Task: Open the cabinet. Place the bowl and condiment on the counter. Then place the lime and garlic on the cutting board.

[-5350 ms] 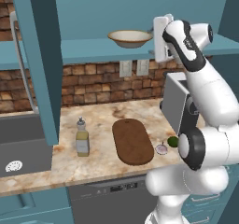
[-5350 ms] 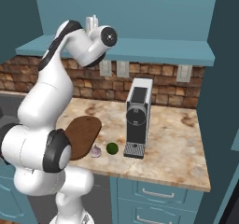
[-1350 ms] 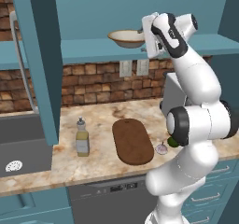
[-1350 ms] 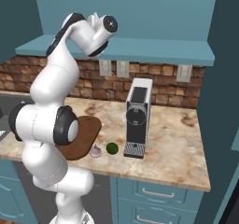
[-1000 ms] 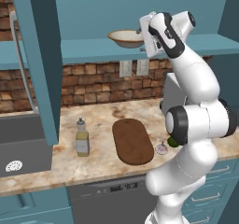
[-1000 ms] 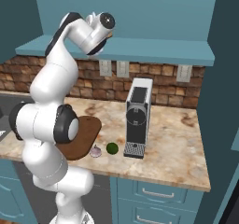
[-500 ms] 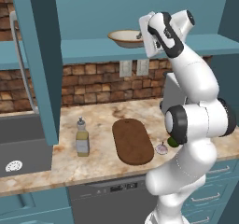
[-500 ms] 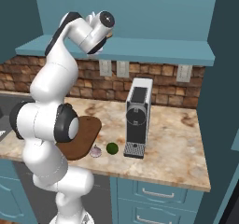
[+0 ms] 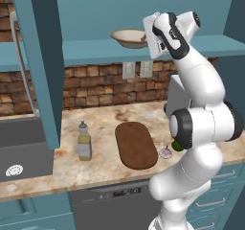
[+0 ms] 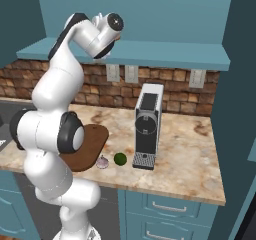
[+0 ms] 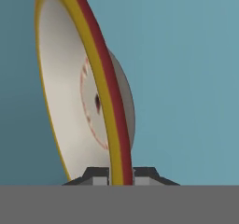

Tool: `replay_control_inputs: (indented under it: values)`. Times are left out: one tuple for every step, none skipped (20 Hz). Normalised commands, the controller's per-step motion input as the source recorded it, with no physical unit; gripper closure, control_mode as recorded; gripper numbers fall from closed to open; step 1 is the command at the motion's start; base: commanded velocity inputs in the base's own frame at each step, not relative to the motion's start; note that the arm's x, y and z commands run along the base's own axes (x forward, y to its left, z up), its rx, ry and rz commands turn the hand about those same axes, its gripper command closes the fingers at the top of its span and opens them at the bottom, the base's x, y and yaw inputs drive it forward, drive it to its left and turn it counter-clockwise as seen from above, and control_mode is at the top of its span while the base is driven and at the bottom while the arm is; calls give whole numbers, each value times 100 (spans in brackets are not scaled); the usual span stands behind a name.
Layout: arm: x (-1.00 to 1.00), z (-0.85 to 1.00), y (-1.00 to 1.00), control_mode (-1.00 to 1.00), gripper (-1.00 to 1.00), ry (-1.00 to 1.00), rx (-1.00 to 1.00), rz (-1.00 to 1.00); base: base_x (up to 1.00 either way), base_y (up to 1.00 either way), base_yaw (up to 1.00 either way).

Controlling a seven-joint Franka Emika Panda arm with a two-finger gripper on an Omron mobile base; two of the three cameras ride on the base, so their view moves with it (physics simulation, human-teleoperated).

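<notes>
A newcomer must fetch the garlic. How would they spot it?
Start at the marbled counter and its dark oval cutting board. Just off the board's near right corner lies the garlic, a pale bulb with purple streaks, beside the round dark-green lime.

I see the bowl (image 9: 129, 37) sitting on the shelf inside the open cabinet (image 9: 95, 51), above the counter (image 9: 103, 164). My gripper (image 11: 120, 175) is up at the bowl's right side, its fingers pinching the rim between them. Below on the counter, the bottle (image 9: 84, 141) stands left of the cutting board (image 9: 136, 145). The garlic (image 10: 102, 162) lies just off the board's right end, with the lime (image 10: 120, 158) beside it on the right. A coffee machine (image 10: 147, 125) stands right of the lime, nearer the wall. A sink (image 9: 21, 150) sits at the far left.
</notes>
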Motion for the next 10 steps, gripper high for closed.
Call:
replay_control_inputs:
  values:
    - [-13,13,0,-100,100,-9,0,0,0,0,0]
    - [-19,21,0,-100,100,-10,0,0,0,0,0]
    - [-18,21,0,-100,100,-9,0,0,0,0,0]
    - [-20,22,0,-100,100,-8,0,0,0,0,0]
    - [-24,26,0,-100,100,-6,0,0,0,0,0]
    - [-27,30,-3,-100,100,-5,0,0,0,0,0]
    - [-31,32,-5,-100,100,-4,0,0,0,0,0]
    - [-32,32,-5,-100,100,-2,0,0,0,0,0]
    - [-35,27,-6,-100,100,-2,0,-1,0,0,0]
    - [-39,22,-5,-100,100,-1,0,-2,0,0,0]
